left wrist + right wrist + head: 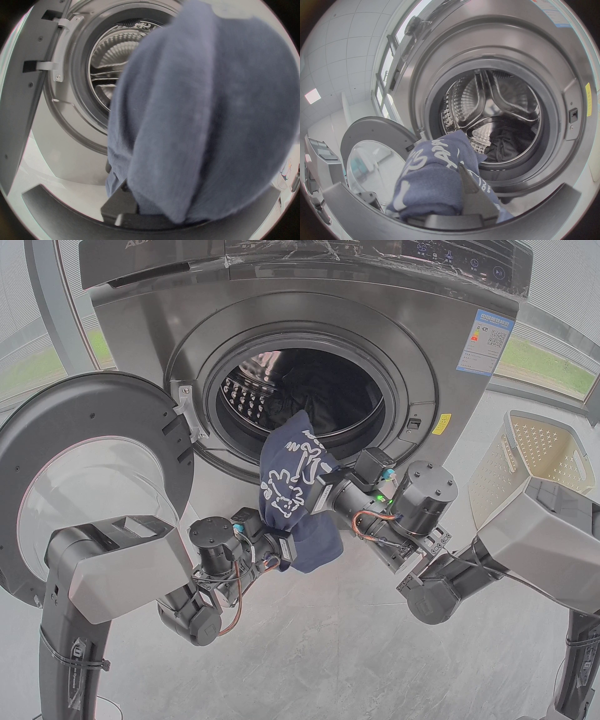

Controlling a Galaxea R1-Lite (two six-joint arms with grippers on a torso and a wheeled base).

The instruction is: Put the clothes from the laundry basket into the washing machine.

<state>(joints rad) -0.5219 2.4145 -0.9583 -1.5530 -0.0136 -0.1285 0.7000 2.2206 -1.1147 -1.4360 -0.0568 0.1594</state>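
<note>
Two grips | left end effector [284, 541], right end effector [311, 489] clamped on navy shirt [292, 459] | shirt top at washing machine [437, 359] mouth

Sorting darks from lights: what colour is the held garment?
The garment is navy blue with white print; head view shows it best.

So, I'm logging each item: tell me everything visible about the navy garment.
The navy garment is soft dark-blue fabric with white printed lettering and figures, bunched into an upright bundle. Its top reaches the lip of the washing machine opening, not yet in the drum; its bottom hangs free. The right gripper clamps its side, the left gripper meets its lower part.
</note>
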